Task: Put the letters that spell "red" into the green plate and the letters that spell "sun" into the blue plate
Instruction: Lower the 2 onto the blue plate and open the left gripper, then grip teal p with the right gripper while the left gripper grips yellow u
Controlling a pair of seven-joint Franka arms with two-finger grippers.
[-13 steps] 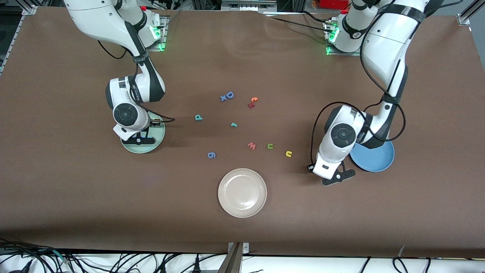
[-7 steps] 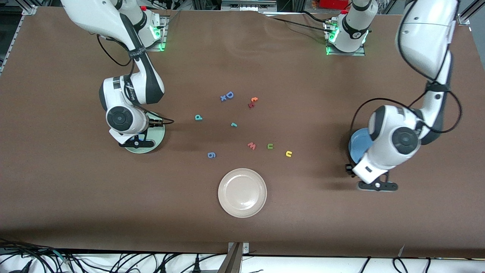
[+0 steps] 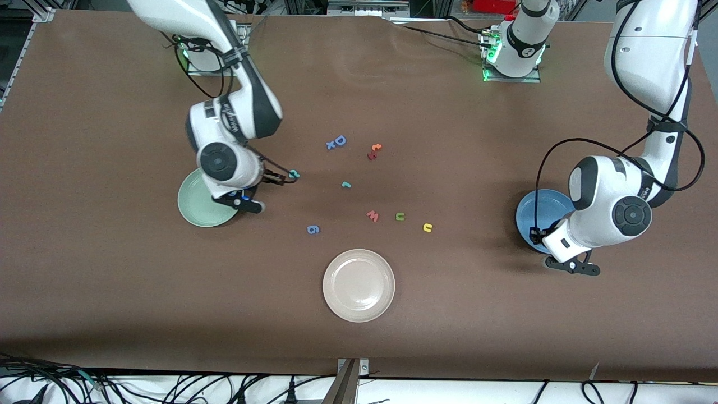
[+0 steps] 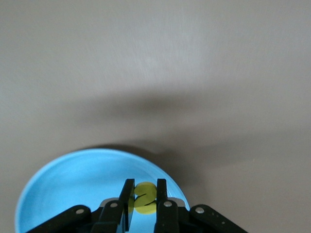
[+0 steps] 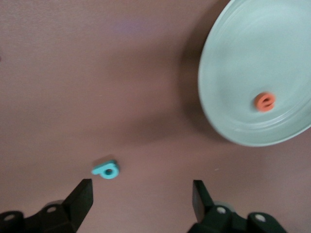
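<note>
Over the blue plate (image 4: pixel 73 184), left fingers (image 4: pixel 127 199) now clamping "s" (image 4: pixel 145 197); "e" (image 5: pixel 265 102) freshly dropped in the green plate, right fingers (image 5: pixel 80 199) wide over "d" (image 5: pixel 106 170)

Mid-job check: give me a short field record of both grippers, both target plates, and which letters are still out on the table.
left gripper: shut on yellow s, over the blue plate
right gripper: open, over the table above the teal d, beside the green plate
green plate contents: orange e
blue plate contents: none seen lying in it
task letters on table: teal d, teal r, green n, yellow u
</note>
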